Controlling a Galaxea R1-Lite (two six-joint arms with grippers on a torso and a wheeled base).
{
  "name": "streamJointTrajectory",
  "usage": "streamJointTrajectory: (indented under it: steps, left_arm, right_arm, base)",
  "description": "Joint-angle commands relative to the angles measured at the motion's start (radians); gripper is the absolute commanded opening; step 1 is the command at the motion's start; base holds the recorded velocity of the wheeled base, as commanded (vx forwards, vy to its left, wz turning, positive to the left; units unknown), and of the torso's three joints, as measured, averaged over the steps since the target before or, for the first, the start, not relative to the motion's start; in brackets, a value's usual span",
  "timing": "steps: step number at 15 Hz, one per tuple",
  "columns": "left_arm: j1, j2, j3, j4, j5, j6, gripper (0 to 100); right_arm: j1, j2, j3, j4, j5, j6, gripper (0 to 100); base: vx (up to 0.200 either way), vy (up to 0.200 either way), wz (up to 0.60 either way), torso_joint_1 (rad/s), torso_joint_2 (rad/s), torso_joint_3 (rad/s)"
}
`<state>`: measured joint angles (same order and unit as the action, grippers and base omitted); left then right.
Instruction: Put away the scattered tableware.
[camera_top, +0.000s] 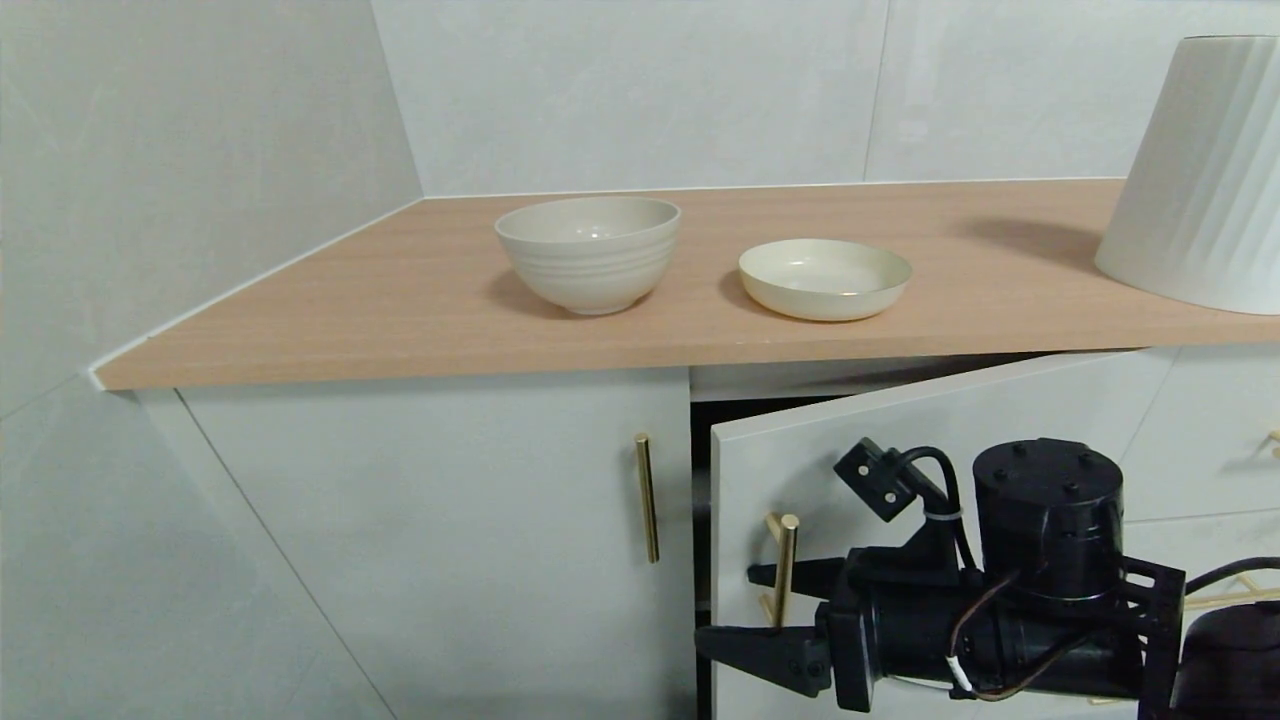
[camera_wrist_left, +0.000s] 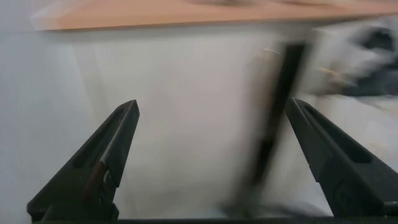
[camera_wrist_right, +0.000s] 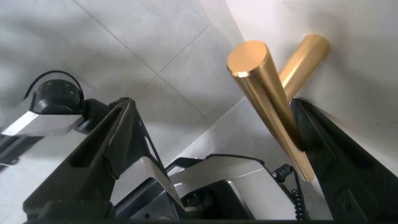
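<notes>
A beige ribbed bowl (camera_top: 590, 250) and a shallow cream dish (camera_top: 824, 277) stand side by side on the wooden countertop (camera_top: 400, 310). Below it, the right cabinet door (camera_top: 900, 440) is ajar, with a dark gap beside it. My right gripper (camera_top: 728, 607) is open at that door's brass handle (camera_top: 785, 565). In the right wrist view the handle (camera_wrist_right: 270, 99) lies between the fingers of the right gripper (camera_wrist_right: 211, 106), close against one finger (camera_wrist_right: 329, 149). My left gripper (camera_wrist_left: 211, 118) is open with nothing in it, facing the cabinet front.
A large white lampshade (camera_top: 1200, 170) stands at the counter's right end. The left cabinet door (camera_top: 450, 530) is closed, with a brass handle (camera_top: 647, 497). Tiled walls close in the left side and back.
</notes>
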<state>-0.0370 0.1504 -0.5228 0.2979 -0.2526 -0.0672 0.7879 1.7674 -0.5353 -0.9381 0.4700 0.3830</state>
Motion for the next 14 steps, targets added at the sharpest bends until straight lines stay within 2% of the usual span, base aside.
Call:
streamJointTrajectory:
  steps: [1,2,3,4,5,6,11,12,14]
  left_arm:
    - [-0.023,0.34,-0.151,0.024,-0.172,-0.009,100]
    - [-0.024,0.428,-0.148,-0.029,-0.223,-0.009,100]
    - [-0.024,0.506,-0.137,-0.072,-0.295,-0.009,100]
    - [-0.034,0.595,-0.131,-0.108,-0.393,-0.013,100]
    - [-0.04,0.644,-0.126,-0.125,-0.445,-0.013,100]
    - [-0.063,0.744,-0.117,-0.174,-0.531,-0.011,100]
    - [-0.192,1.075,-0.105,-0.402,-0.545,-0.013,100]
    - [-0.241,1.17,-0.105,-0.482,-0.545,-0.013,100]
    - [-0.288,1.259,-0.105,-0.588,-0.542,-0.014,100]
  right_arm:
    - [0.002,-0.003,0.006,0.001,0.002,-0.001,100]
    - [0.001,-0.008,0.017,0.001,0.002,-0.004,100]
    - [0.002,-0.011,0.025,0.001,0.002,-0.006,100]
    - [0.001,-0.017,0.04,0.001,0.001,-0.018,100]
    - [0.001,-0.019,0.046,0.001,0.001,-0.022,100]
    - [0.001,-0.02,0.048,0.001,0.002,-0.024,100]
    - [0.002,-0.017,0.051,0.001,0.002,-0.026,100]
    - [0.004,-0.017,0.051,0.001,0.002,-0.026,100]
    - [0.011,-0.016,0.054,0.001,0.002,-0.026,100]
  base:
    - [0.0,0.0,0.0,0.0,0.0,0.0]
    - [0.0,0.0,0.0,0.0,0.0,0.0]
    - [0.0,0.0,0.0,0.0,0.0,0.0]
    - [0.0,0.0,0.0,0.0,0.0,0.0]
    - [0.0,0.0,0.0,0.0,0.0,0.0]
    - [0.0,0.0,0.0,0.0,0.0,0.0]
    - [0.0,0.0,0.0,0.0,0.0,0.0]
    - [0.0,0.0,0.0,0.0,0.0,0.0]
    - [0.0,0.0,0.0,0.0,0.0,0.0]
